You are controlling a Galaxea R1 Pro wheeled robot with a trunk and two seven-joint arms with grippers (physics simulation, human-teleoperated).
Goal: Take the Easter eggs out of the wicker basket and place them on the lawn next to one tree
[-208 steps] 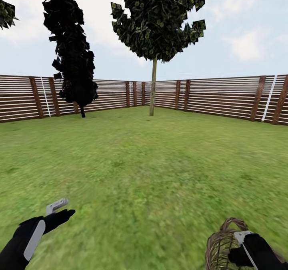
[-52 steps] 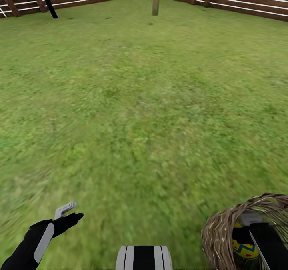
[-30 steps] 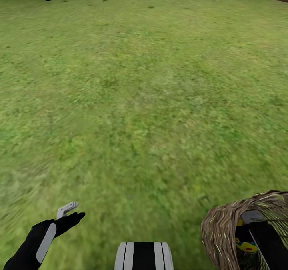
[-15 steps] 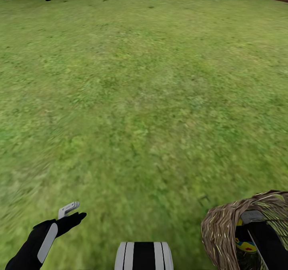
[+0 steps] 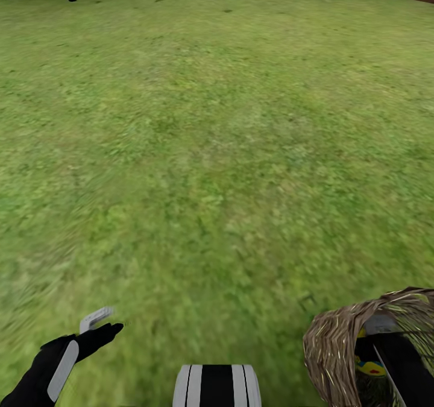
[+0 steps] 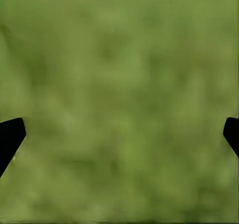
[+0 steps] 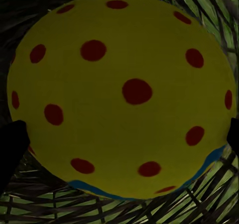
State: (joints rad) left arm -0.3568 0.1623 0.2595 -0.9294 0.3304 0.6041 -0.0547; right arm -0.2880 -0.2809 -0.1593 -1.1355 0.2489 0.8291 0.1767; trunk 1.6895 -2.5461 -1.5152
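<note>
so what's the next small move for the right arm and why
Probably close the right pincer on the Easter egg. In the right wrist view the egg sits right between the two spread fingertips, inside the wicker basket, and nothing is gripped yet. The head view shows that arm reaching into the basket on the lawn. Then lift it out.

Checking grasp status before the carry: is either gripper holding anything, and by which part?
Left gripper is open over the lawn, holding nothing. Right gripper is inside the wicker basket, straddling an Easter egg; contact cannot be told.

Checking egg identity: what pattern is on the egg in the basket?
Yellow with red dots and a blue band, clearest in the right wrist view: Easter egg.
</note>
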